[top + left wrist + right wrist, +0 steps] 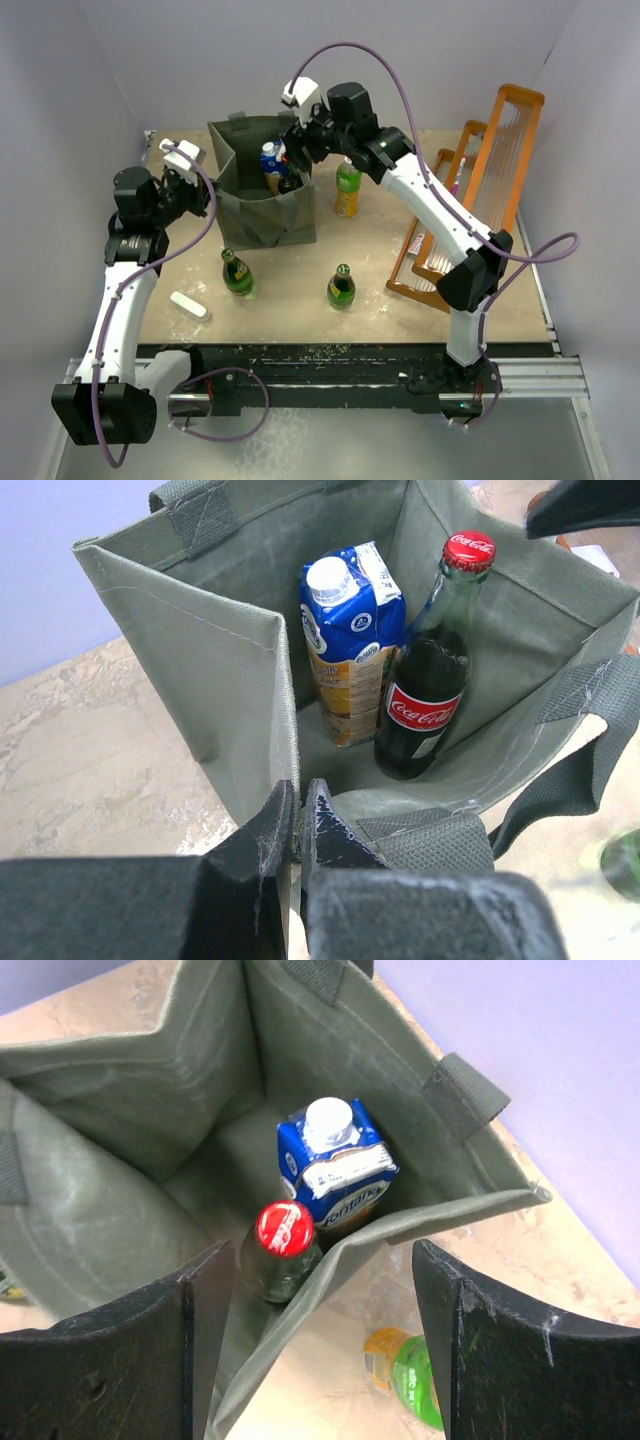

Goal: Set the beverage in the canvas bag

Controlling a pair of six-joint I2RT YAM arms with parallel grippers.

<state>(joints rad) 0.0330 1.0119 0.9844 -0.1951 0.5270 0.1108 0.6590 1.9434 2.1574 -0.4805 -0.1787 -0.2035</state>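
Partly complete: the canvas bag (265,215), upper centre of the top view, holds a blue carton (350,630) and cola bottle (425,690); left fingers (268,830) pinch its rim, right fingers (480,1330) gape empty above, three bottles (237,273) (341,288) (347,190) stand on the surface (285,310).

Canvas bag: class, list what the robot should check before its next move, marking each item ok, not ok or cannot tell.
1. Mouth held open: ok. The left gripper is shut on the canvas bag rim.
2. Right gripper free: ok. Its jaws stand wide apart above the bag, holding nothing.
3. Last drink let go: ok. The cola bottle stands inside, beside the blue carton.
4. Room for another: ok. Bare bag floor shows beside them.
5. Drinks left to fetch: ok. Two dark green bottles and the orange-capped bottle stand upright on the table.
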